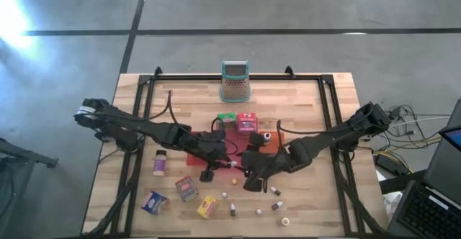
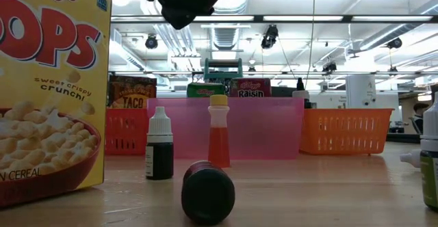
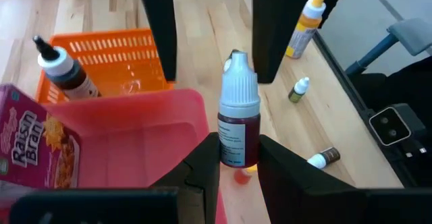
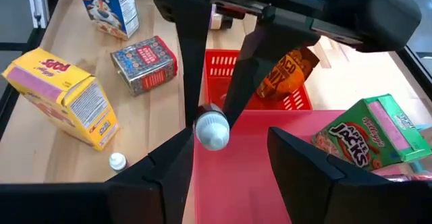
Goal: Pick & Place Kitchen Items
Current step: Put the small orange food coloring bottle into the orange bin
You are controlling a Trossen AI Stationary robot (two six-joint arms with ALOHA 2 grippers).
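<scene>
**Left end effector (image 3: 237, 153) clenched on a dropper bottle over the pink tray's rim**

Both dark fingers of the left end effector press the label of a small dropper bottle (image 3: 237, 116). It is tilted, with a ribbed white cap and a clear body of red-brown liquid; its fine print is too small to read. The right end effector (image 4: 229, 137) faces it from the other side. Its fingers are spread, one to each side of the white cap, and whether they touch the cap cannot be told.

Legible writing:
- A pink box (image 3: 40, 150) in the pink tray (image 3: 135, 136) reads "Raisin Bran".
- A green box (image 4: 368, 140) beside it reads "Jacks".
- An orange packet (image 4: 283, 72) standing in the slotted red tray (image 4: 236, 69) reads "Taco".
- A yellow box (image 4: 61, 96) standing on the bench (image 1: 317, 196) reads "Pops". The low view adds "sweet crispy crunch" and "cereal".
- A blue-topped box (image 4: 108, 8) shows "Flakes".
- A red and blue box (image 4: 144, 63) lies between the last two, its print unreadable.

The slotted orange tray (image 3: 115, 55) holds a dark bottle (image 3: 64, 72) with a black nozzle. The trays are smooth plastic, and the bench is pale wood planking inside a black frame.

Small capped bottles are scattered along the near edge:
- an orange one with a yellow cap (image 2: 218, 131);
- a dark one with a white cap (image 2: 159, 148);
- a dark jar (image 2: 207, 191) on its side.

Bare wood lies open at the bench's right side and far corners. A teal-rimmed metal grater (image 1: 235, 80) stands at the far edge.
</scene>
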